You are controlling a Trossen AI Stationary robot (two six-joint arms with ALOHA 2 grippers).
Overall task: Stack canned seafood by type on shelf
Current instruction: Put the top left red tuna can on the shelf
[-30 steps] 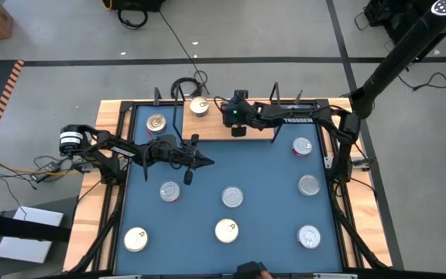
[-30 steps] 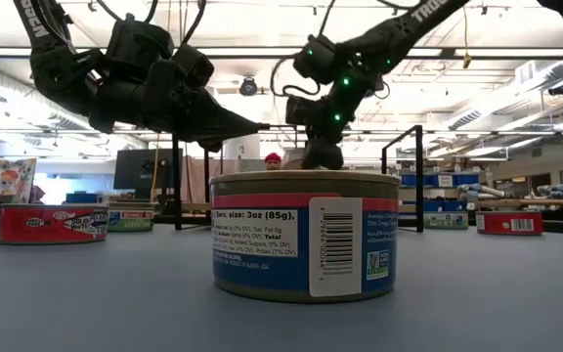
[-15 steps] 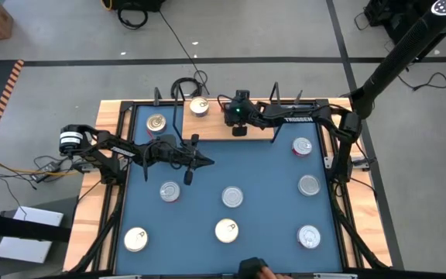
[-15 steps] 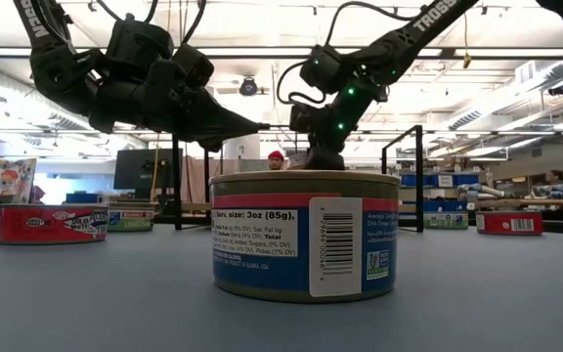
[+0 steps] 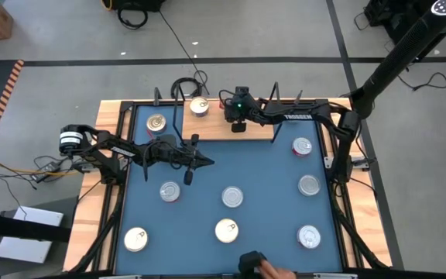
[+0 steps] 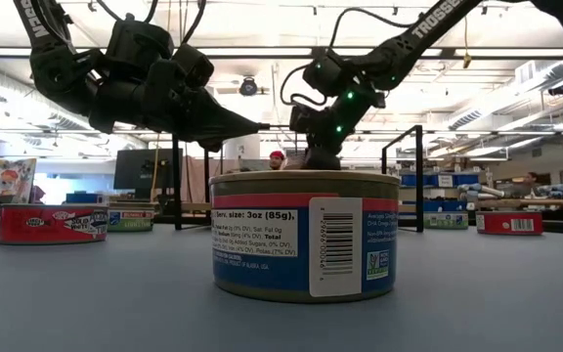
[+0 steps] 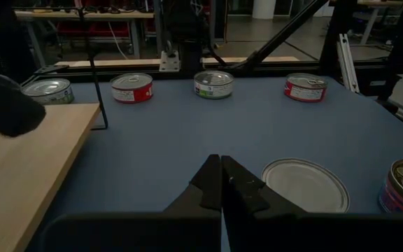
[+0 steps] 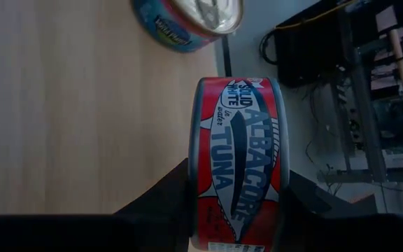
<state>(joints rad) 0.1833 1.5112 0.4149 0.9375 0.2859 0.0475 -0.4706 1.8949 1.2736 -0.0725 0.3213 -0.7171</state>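
red albacore tuna can (image 8: 238, 164) | pinched between the right gripper (image 5: 238, 122) fingers (image 8: 161, 199), up over the shelf (image 5: 255, 129) near a blue-sided can (image 5: 199, 106) sitting on the board | left gripper (image 5: 200, 161) fingers pressed together on nothing, hanging above the blue table (image 5: 269, 178) | other cans scattered around the table
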